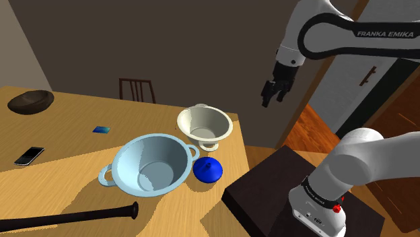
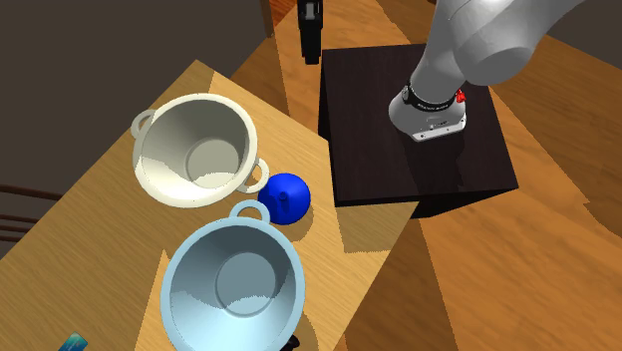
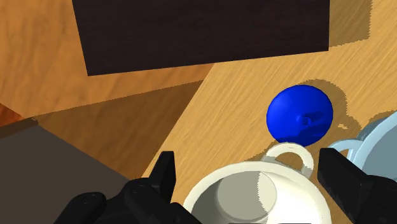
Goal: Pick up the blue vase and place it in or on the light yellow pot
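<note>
One risk: the blue vase [image 1: 207,170], at the pale yellow pot's [image 1: 204,122] six o'clock in the shoulder view, crowds the light blue pot [image 1: 145,153], so the spread-fingered, empty gripper [image 1: 272,94] may bump rims descending.

**Arm up, hand open**

My arm [image 1: 363,158] rises from its base, bends at the elbow and reaches up and to the shoulder view's left. My gripper [image 1: 271,101] hangs tilted downward, and its two black fingers [image 3: 167,175] stand wide apart.
</note>
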